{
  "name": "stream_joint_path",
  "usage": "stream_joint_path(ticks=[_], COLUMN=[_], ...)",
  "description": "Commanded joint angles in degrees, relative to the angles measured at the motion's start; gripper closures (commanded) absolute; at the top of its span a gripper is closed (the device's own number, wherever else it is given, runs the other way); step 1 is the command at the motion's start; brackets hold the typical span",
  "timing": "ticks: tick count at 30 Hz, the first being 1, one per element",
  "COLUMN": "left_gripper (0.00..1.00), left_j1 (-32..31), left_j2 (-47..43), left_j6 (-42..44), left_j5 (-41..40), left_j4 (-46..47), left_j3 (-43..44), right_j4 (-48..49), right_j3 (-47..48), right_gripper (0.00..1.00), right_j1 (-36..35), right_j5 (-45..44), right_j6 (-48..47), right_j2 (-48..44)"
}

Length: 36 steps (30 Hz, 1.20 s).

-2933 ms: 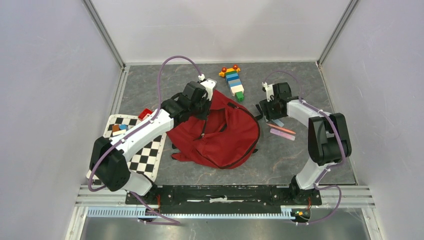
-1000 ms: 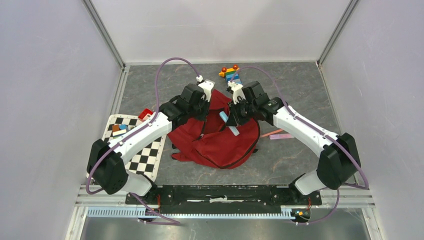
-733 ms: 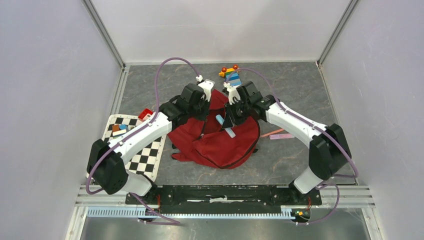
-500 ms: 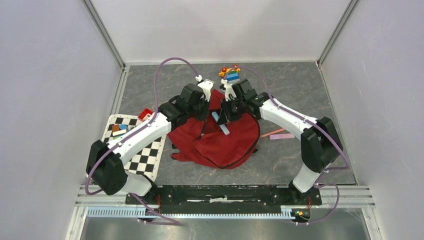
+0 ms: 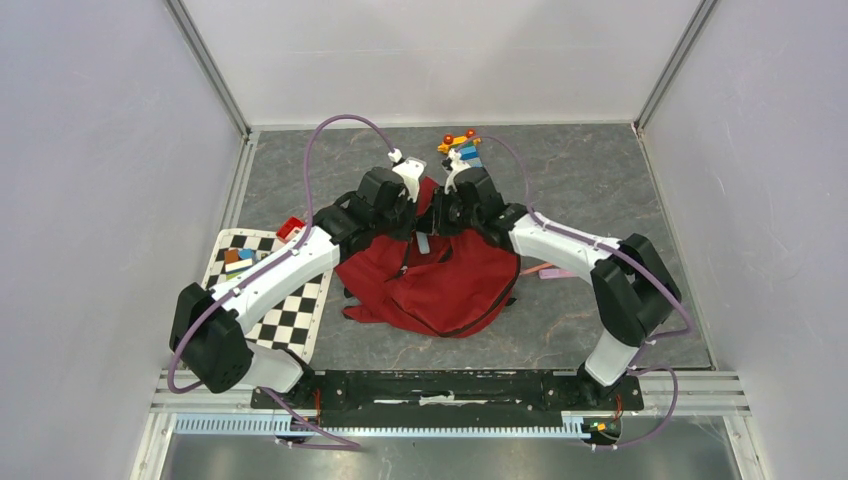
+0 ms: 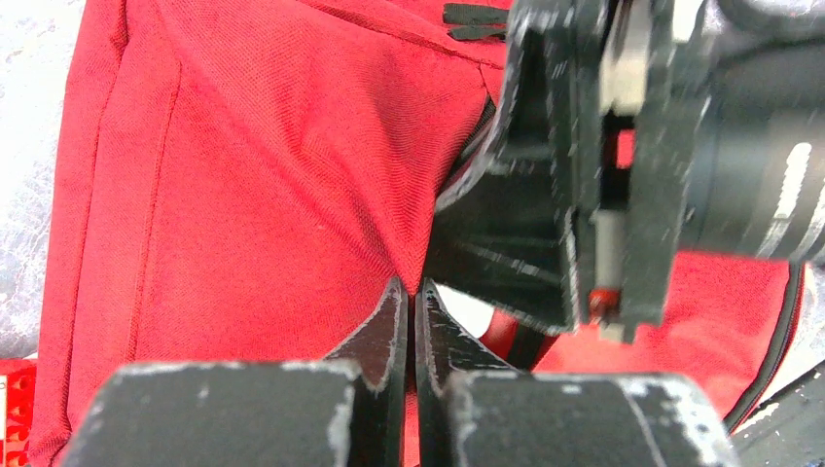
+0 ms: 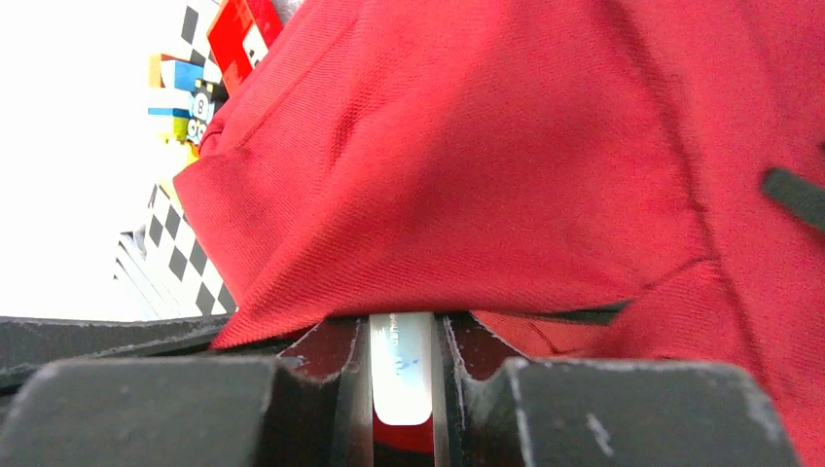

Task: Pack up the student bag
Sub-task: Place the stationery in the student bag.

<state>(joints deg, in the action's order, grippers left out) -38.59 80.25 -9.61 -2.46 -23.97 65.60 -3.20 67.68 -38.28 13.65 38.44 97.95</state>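
Right arm swung in from the right side of the bench, carrying a pale stick (image 5: 423,243) over to the bag's far end. Left arm has barely shifted.

Bench (image 5: 600,180): grey marbled top with white walls (image 5: 440,50) on three sides and metal rails at the near edge.

Student bag (image 5: 440,285): dark red, slumped flat mid-bench, black zip line curving along its near right side. Both my end effectors sit at its far end, close together over the top edge.

Checkered mat (image 5: 290,310): left of the bag, and the bag's left edge just overlaps it.

Left end effector (image 6: 411,292): fingers pressed together, pinching a peak of the red fabric (image 6: 243,195) that tents up to the tips.

Right end effector (image 7: 402,326): fingers clamped on the pale stick (image 7: 401,370), which has some small print on it. Its far end runs under a fold of the bag (image 7: 545,146), and I can't tell how far in it goes.

Small stuff:
- Block toy (image 5: 460,148), multicolour, just beyond the bag and partly behind my right wrist.
- Small red box (image 5: 290,228) at the mat's far corner.
- Coloured pieces (image 5: 237,260) on the mat.
- Pink and orange sticks (image 5: 548,270) on the bench right of the bag, partly under my right forearm.
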Motion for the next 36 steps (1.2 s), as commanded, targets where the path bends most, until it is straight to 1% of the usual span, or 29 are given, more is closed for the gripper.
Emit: stream_joint_path(ticks=[1, 5, 6, 9, 13, 16, 24, 27, 29, 31, 34, 36], left_gripper=[0.98, 0.98, 0.98, 0.98, 0.98, 0.98, 0.98, 0.98, 0.98, 0.98, 0.98, 0.98], left_j1=[-0.2, -0.2, -0.2, -0.2, -0.2, -0.2, -0.2, -0.2, -0.2, -0.2, -0.2, -0.2], left_j2=[-2.5, -2.7, -2.6, -2.6, -2.8, -3.0, -2.9, -3.0, -2.7, -2.3, -2.0, -1.7], left_j6=[-2.1, -2.1, -2.1, -2.0, -1.9, -1.8, -1.5, -1.5, -1.5, -1.5, -1.5, -1.7], left_j5=[2.2, 2.2, 2.2, 2.1, 1.8, 1.6, 0.5, -0.2, -0.9, -1.5, -1.5, -1.3], left_j4=[2.3, 2.3, 2.3, 2.3, 2.3, 2.3, 2.2, 2.1, 1.7, 1.1, 1.1, 1.4], left_j3=[0.7, 0.5, 0.5, 0.4, 0.4, 0.4, 0.4, 0.3, 0.6, 0.9, 0.9, 0.7], right_j4=[16.2, 25.7, 26.7, 27.5, 27.4, 26.8, 26.5, 26.7, 26.0, 23.9, 17.7, 10.0], right_j3=[-3.0, -7.8, -8.3, -9.1, -10.7, -11.7, -15.1, -18.2, -20.8, -24.0, -27.4, -26.5], right_gripper=[1.0, 1.0, 1.0, 0.92, 0.69, 0.58, 0.42, 0.35, 0.34, 0.32, 0.27, 0.26], right_j1=[-4.5, -6.1, -6.5, -7.4, -7.9, -7.9, -7.9, -7.9, -7.9, -7.9, -7.6, -7.3], right_j5=[-9.7, -13.3, -14.5, -17.8, -20.2, -21.1, -20.2, -18.4, -16.8, -17.0, -19.5, -23.0], right_j6=[4.6, 5.6, 5.1, 1.6, -0.5, -1.5, -5.6, -6.6, -7.8, -9.2, -13.2, -17.1], right_j2=[-0.1, 0.8, 1.1, 1.4, -0.1, -1.1, -5.6, -9.7, -13.7, -19.0, -27.8, -31.7])
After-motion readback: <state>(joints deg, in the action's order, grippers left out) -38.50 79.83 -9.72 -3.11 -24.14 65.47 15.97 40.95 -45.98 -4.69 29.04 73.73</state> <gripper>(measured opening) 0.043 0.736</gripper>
